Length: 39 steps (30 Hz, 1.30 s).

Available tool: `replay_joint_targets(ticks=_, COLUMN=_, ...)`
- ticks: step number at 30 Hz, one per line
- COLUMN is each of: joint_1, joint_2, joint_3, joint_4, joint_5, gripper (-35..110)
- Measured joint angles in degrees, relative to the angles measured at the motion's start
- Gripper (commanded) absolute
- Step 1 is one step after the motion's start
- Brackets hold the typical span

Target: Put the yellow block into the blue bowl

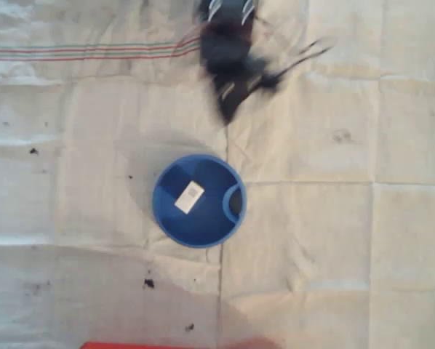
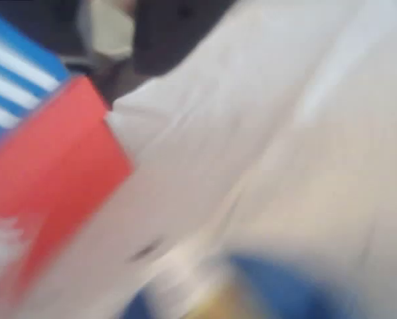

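Block (image 1: 189, 197) lies inside the bowl (image 1: 198, 201), left of centre on the floor, white face up; overhead view. The bowl sits mid-desk (image 1: 348, 254) on a creased pale cloth. My jaws (image 1: 230, 109) are a dark blur above the bowl's upper right, apart from its rim; I cannot tell whether they are wide or narrow, and nothing shows between them. Block's top reads as slightly oblong, long axis running lower left to upper right, tilted against the picture edges. Placement looks done, in my judgement. Risk from here: the arm is mid-swing and close; a low pass could clip the rim and slide or tip the bowl. A red-and-blue box (image 2: 46, 179) fills the wrist view's left.
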Motion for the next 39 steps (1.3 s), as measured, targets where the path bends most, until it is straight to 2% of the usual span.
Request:
replay_joint_targets(ticks=7, joint_1=-8.0, joint_2=7.47, joint_3=0.0, joint_4=0.0, joint_5=16.08, gripper=0)
replay_joint_targets(ticks=16, joint_1=-10.99, joint_2=17.05, joint_3=6.68, joint_4=0.35, joint_5=19.6, gripper=0)
replay_joint_targets(ticks=25, joint_1=-10.9, joint_2=41.22, joint_3=35.42, joint_4=-0.79, joint_5=19.6, gripper=0)
replay_joint_targets(ticks=34, joint_1=-10.9, joint_2=63.46, joint_3=69.35, joint_4=-16.0, joint_5=20.21, gripper=0)
replay_joint_targets(ticks=39, joint_1=-10.72, joint_2=73.56, joint_3=84.37, joint_4=-20.13, joint_5=20.21, gripper=0)
